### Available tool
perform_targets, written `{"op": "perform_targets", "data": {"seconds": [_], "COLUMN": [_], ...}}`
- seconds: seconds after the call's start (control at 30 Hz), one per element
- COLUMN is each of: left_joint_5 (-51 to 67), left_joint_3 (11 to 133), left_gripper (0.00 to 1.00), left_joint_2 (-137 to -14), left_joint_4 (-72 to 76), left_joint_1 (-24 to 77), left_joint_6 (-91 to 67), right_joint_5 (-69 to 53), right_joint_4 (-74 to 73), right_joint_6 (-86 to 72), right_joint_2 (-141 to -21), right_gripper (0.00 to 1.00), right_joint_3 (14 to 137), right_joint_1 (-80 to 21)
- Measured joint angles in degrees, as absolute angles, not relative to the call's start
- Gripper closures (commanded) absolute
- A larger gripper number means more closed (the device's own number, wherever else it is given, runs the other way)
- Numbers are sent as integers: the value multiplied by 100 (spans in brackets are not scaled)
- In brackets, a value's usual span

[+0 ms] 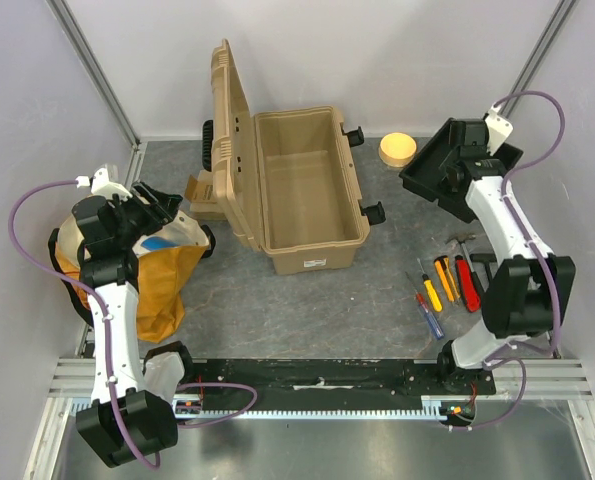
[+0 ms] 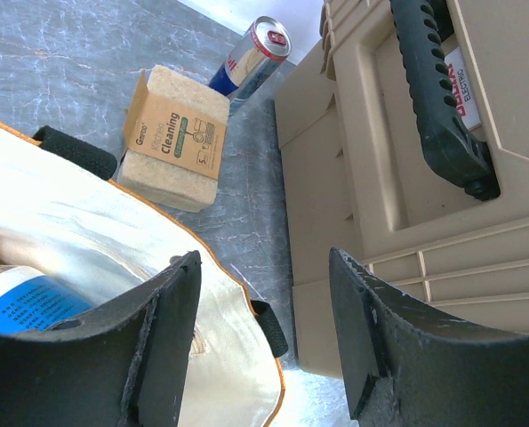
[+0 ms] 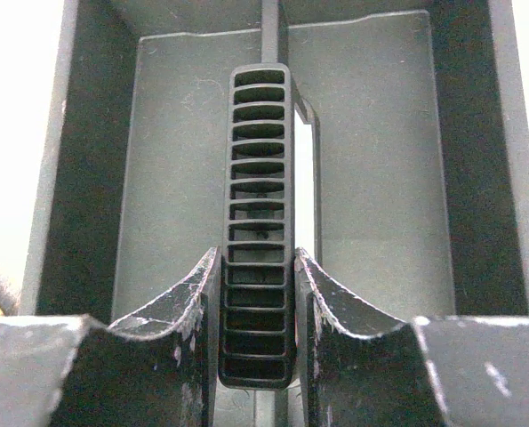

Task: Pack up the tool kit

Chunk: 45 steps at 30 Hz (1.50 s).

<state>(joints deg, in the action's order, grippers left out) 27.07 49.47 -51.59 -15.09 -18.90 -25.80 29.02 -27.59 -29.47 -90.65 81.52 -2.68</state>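
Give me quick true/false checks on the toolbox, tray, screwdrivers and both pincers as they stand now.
1. The toolbox has its lid open. True.
2. The right pincer is shut on the ribbed handle of the black tray. True.
3. The black tray sits inside the toolbox. False: it is held off to the right of the toolbox, whose inside looks empty.
4. The screwdrivers are packed. False: they lie on the table, right of the toolbox.
5. The left pincer grips the cloth bag. False: it is open over the bag and holds nothing.
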Motion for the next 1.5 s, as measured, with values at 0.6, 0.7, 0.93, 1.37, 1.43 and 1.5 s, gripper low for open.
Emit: {"op": "perform_targets", "data": {"seconds": [0.6,0.7,0.93,1.37,1.43,1.5], "left_joint_5": [2703,2703,2703,2707,2705,2707], "left_joint_3": [4930,4930,4930,4930,4930,4930], "left_gripper": [35,35,35,35,35,35], "left_joint_2": [-5277,-5282,-5284,-5293,-5299,-5301], "left_joint_4": [-1511,-1511,-1511,-1511,-1511,-1514], "left_joint_1": [-1890,-1890,-1890,-1890,-1890,-1890], "left_joint_6": [-2582,-2582,-2582,-2585,-2587,-2587], "right_joint_5": [2097,2014,1984,2178,2082,1970], "right_joint_4": [-1872,-1802,-1806,-2414,-2506,-2646], "right_joint_6": [-3575,-3575,-3468,-2779,-2801,-2858], "right_joint_2": [-11386,-11555,-11601,-9155,-8506,-8055], "right_gripper": [92,76,36,19,21,23], "right_joint_3": [8270,8278,8278,7397,6764,6237], "right_joint_1": [-73,-73,-73,-416,-626,-794]}}
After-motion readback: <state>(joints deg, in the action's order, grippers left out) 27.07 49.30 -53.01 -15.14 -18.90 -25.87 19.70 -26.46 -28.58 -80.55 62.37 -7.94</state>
